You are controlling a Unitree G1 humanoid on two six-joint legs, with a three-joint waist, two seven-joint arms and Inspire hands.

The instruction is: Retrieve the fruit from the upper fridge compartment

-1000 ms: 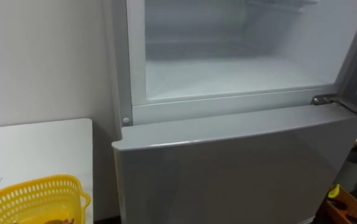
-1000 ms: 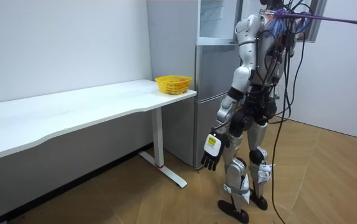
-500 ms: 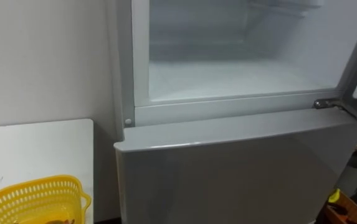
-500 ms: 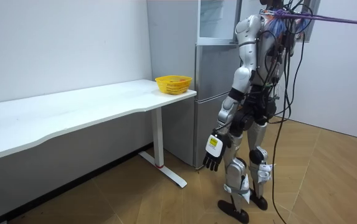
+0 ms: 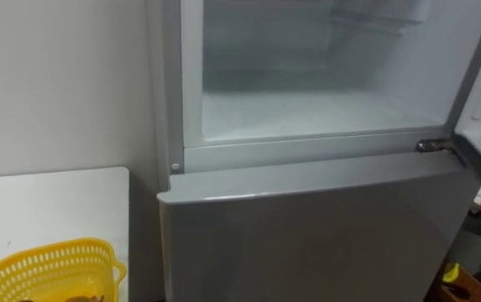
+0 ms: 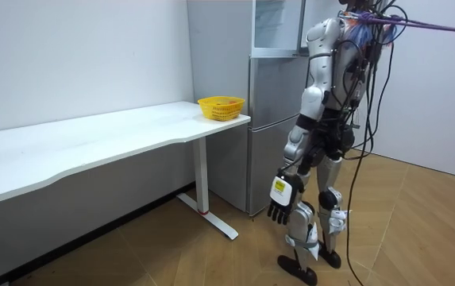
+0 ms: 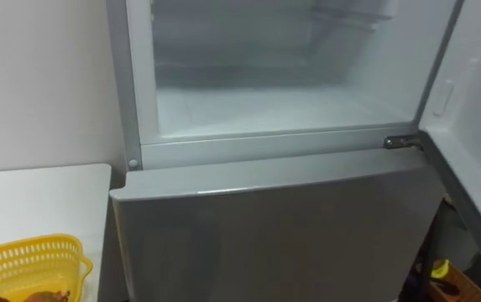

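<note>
Before the fridge [image 6: 268,127] I stand upright, a little straighter than a second ago. My sight has slid a touch, so more of the open upper compartment [image 5: 307,101] shows; that is my head's shift, and the upper door has moved too. Its white floor and back wall face me, and I cannot tell what, if anything, sits inside. Its door [image 7: 475,92] is swung wide to my right; the lower door [image 5: 307,235] beneath is closed.

My left hand [image 6: 282,200] hangs from a straight arm by my thigh and has swung in nearer the leg. The fingers are loose, slightly bent, and hold nothing.

To my left the white table [image 6: 92,143] runs along the wall, its end just beside the fridge. The yellow basket [image 5: 55,262] stands at that end, with something brownish in its bottom that I cannot make out. A metal hinge [image 5: 431,145] sits at the compartment's lower right corner. A small yellow thing [image 5: 450,273] lies low, past the fridge's right side.
</note>
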